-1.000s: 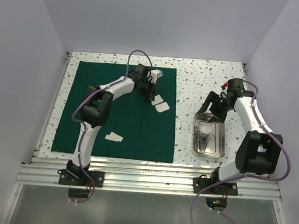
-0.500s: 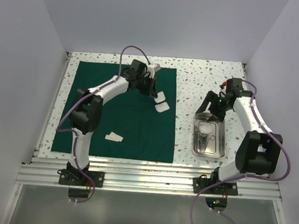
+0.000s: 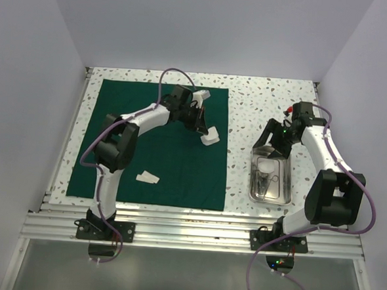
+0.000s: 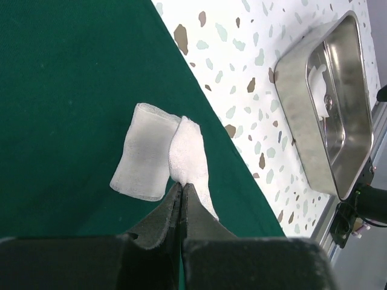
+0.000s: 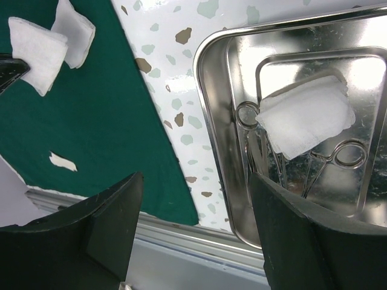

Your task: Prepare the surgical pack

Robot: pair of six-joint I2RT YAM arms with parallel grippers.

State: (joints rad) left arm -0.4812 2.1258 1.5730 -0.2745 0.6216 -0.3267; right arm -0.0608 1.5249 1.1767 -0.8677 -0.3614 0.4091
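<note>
My left gripper [image 4: 181,192] is closed on one white gauze square [image 4: 188,158] near the right edge of the dark green cloth [image 4: 60,90]. This gauze touches a second gauze square [image 4: 144,160] that lies flat on the cloth. My right gripper [image 5: 195,178] stands wide open and holds nothing, above the steel tray [image 5: 211,109]. The tray rests on the speckled table [image 5: 169,90] just beside the cloth and contains the scissor-like instruments [image 5: 341,154], with a third gauze piece [image 5: 305,118] on them.
</note>
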